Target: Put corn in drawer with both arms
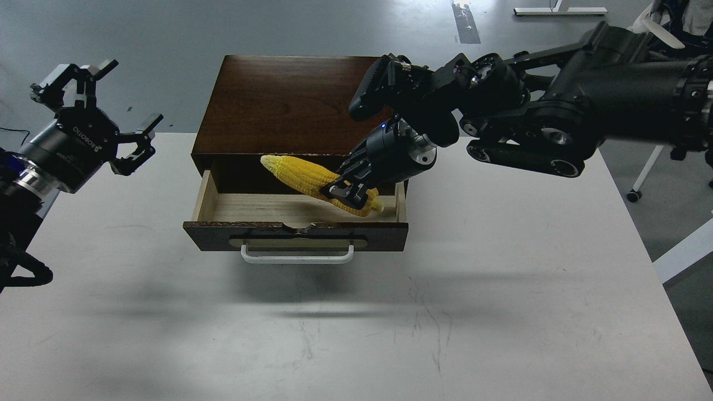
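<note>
The yellow corn (301,174) is held over the open drawer (295,229), its tip pointing up-left and its thick end low at the drawer's right side. My right gripper (348,192) is shut on the corn near its thick end, reaching in from the right over the drawer's pale inside. The drawer is pulled out from the dark cabinet (289,106), its white handle (297,257) facing me. My left gripper (97,117) is open and empty, held above the table well to the left of the cabinet.
The cabinet stands at the far middle of the white table (501,312). My right arm's thick links (529,128) hang over the cabinet's right side. A white table corner (688,250) and chair legs stand beyond the right edge.
</note>
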Motion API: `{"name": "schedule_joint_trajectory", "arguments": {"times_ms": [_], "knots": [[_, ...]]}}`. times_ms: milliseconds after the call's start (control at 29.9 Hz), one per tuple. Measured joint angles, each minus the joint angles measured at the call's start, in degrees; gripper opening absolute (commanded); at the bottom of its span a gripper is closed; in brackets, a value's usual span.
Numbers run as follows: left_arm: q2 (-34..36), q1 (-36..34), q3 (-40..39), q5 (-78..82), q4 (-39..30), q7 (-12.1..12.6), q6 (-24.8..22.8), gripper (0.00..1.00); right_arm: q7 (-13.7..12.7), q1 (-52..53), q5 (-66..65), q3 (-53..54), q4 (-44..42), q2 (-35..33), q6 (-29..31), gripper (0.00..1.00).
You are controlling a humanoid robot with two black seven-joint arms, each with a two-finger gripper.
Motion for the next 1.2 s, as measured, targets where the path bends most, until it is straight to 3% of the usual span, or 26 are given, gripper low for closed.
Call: {"name": "schedule_joint_trajectory", "arguments": {"times_ms": [368, 569, 703, 1205], "knots": [[0.00, 0.00, -0.40, 0.00, 0.00, 0.00, 0.00, 0.99, 0.00, -1.45, 0.08, -1.78, -0.20, 1.05, -0.09, 0.26], [0.00, 0.00, -0.52, 0.00, 0.00, 0.00, 0.00, 0.99, 0.00, -1.83, 0.07, -1.92, -0.42, 1.07, -0.12, 0.37], [0.00, 0.00, -0.54, 0.00, 0.00, 0.00, 0.00, 0.99, 0.00, -1.84, 0.07, -1.92, -0.46, 1.07, -0.17, 0.59], [0.00, 0.00, -0.87, 0.00, 0.01, 0.00, -0.08, 0.99, 0.00, -1.84, 0.07, -2.01, -0.46, 1.07, -0.17, 0.78]]}}
